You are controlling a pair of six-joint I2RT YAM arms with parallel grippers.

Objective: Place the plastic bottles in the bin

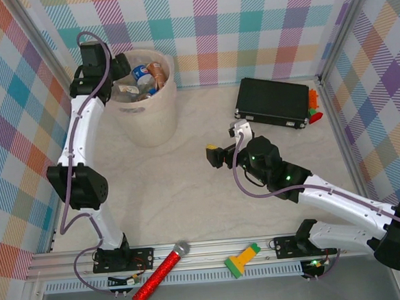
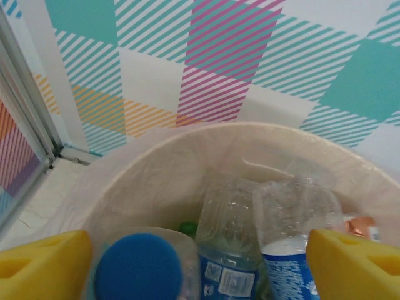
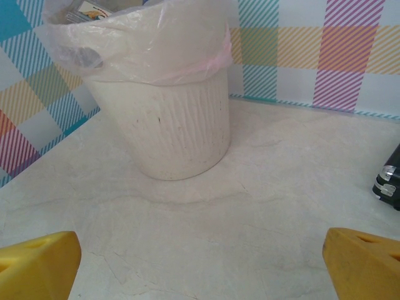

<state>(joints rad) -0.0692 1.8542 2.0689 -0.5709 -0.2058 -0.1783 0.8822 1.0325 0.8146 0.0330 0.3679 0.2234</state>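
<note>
Across a pale stone-look table [image 1: 189, 192] walled by plaid panels [image 1: 246, 23], a large cream bin [image 1: 146, 119] stands at the far left, lined with a clear plastic bag [image 3: 156, 50]. Right of the bin, well apart from it, a flat black case [image 1: 272, 102] lies by the far wall. Well in front of the bin, on the near rail, lie a red glitter microphone [image 1: 157, 276] and, further right, a green-and-yellow tool [image 1: 241, 260].

Plastic bottles [image 1: 143, 75] are piled inside the bin: crumpled clear ones with blue labels [image 2: 228, 231], one with a blue cap [image 2: 139, 269], and a brown-labelled one at the edge of the pile.

From its base in front of the bin, the left arm bends up and over the bin's left rim. The left gripper [image 2: 200, 265] points mostly sideways over the bin, yellow fingers [image 2: 44, 262] spread wide above the bottles, gripping nothing.

From the right of the bin, the right arm reaches low across the table. The right gripper [image 3: 200, 269] faces the bin over bare table, fingers [image 3: 37, 262] wide apart and empty.
</note>
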